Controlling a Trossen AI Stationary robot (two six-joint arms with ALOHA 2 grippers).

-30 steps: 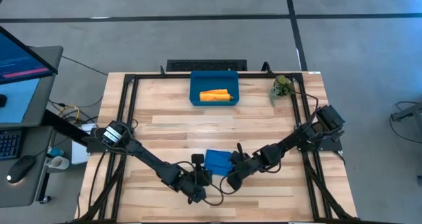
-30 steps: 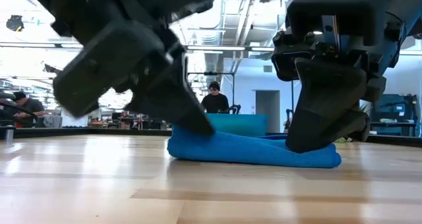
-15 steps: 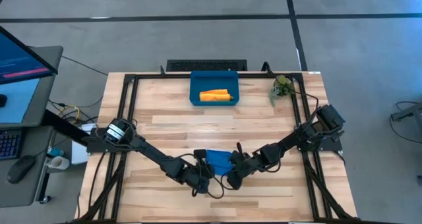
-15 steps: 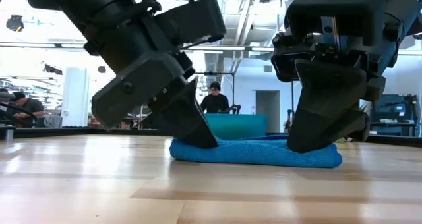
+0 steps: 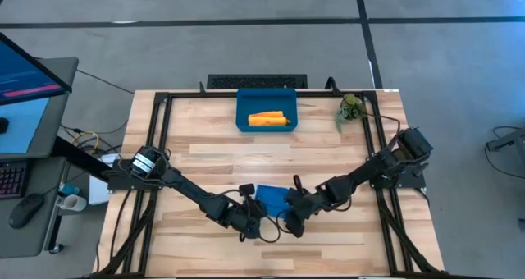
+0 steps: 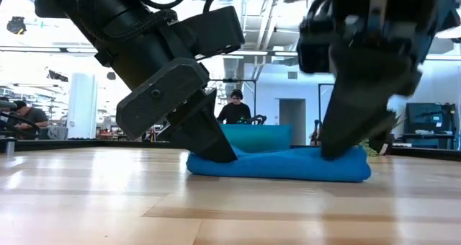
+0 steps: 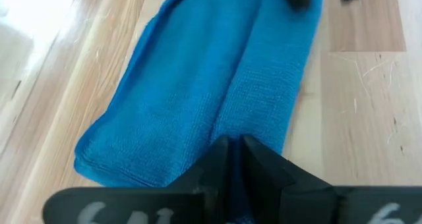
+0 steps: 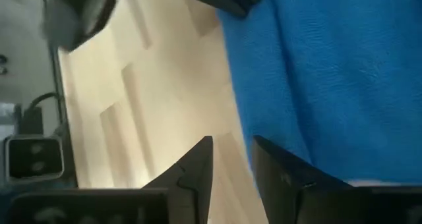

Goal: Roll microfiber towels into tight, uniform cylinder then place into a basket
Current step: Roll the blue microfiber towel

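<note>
Blue towel [image 5: 271, 200] lies folded on table [image 5: 328, 156], near 6 o'clock edge. Left gripper [image 7: 232, 159] at towel's 9 o'clock end, fingers pinched on its edge. Right gripper [image 8: 232, 159] at towel's 3 o'clock end, fingers slightly apart, beside edge, holding nothing. Orange towel [image 5: 269, 118] lies in basket [image 5: 243, 113] at 12 o'clock.

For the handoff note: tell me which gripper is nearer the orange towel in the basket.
Neither clearly. Left gripper and right gripper flank the blue towel at the table's near edge, far from the orange towel.
</note>
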